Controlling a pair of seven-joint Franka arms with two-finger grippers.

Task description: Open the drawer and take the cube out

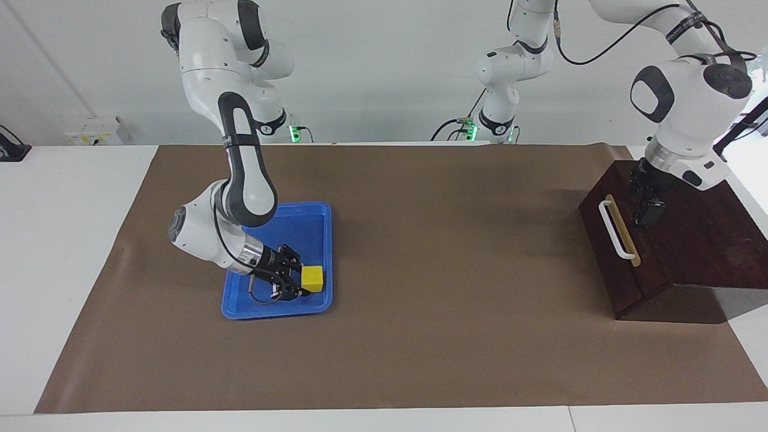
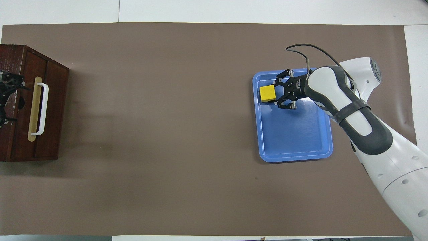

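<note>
The yellow cube (image 1: 312, 277) (image 2: 267, 93) lies in the blue tray (image 1: 312, 228) (image 2: 294, 140), in the corner of the tray farther from the robots. My right gripper (image 1: 300, 276) (image 2: 278, 92) is low in the tray and open. Its fingertips are just beside the cube and are not closed on it. The dark wooden drawer (image 1: 624, 264) (image 2: 50, 107) with its white bar handle (image 1: 615, 231) (image 2: 42, 108) is pushed in flush with its box (image 1: 708, 240) (image 2: 13, 60). My left gripper (image 1: 645, 210) (image 2: 5, 97) hangs over the box's top, close to the drawer's front edge.
A brown mat (image 1: 450, 270) (image 2: 167, 134) covers the table between the tray and the box. The box stands at the left arm's end of the table, the tray toward the right arm's end.
</note>
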